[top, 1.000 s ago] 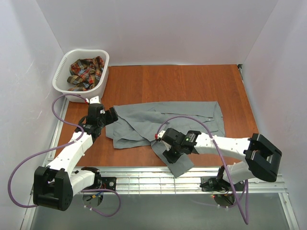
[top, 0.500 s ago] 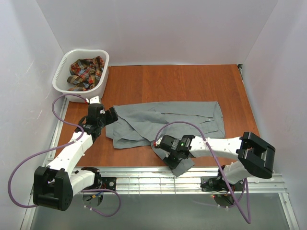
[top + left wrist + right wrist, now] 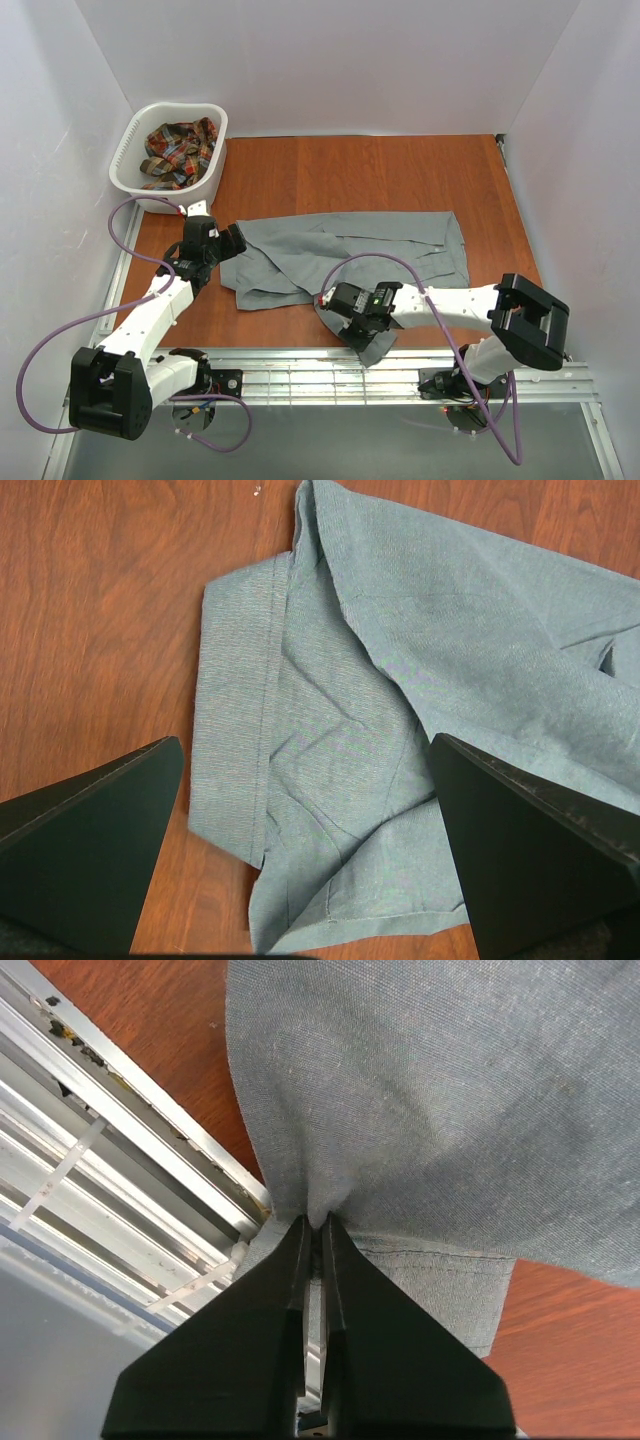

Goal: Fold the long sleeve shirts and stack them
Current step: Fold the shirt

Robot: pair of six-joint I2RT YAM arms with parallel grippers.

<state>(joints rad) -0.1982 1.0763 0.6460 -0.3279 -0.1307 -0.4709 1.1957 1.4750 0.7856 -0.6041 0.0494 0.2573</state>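
The grey long sleeve shirt lies spread and rumpled across the middle of the wooden table, and one sleeve trails over the front edge. My right gripper is low at that sleeve; in the right wrist view the gripper is shut on a pinched fold of the grey cloth. My left gripper hovers at the shirt's left end. In the left wrist view it stands wide open above the folded hem, holding nothing. The plaid shirt lies bunched in the basket.
The white laundry basket stands at the table's back left corner. Metal rails run along the front edge under the trailing sleeve. White walls close in the left, back and right sides.
My right gripper has slid left and toward the front edge along the sleeve, then closed on a fold of the grey cloth. The left arm has not moved.
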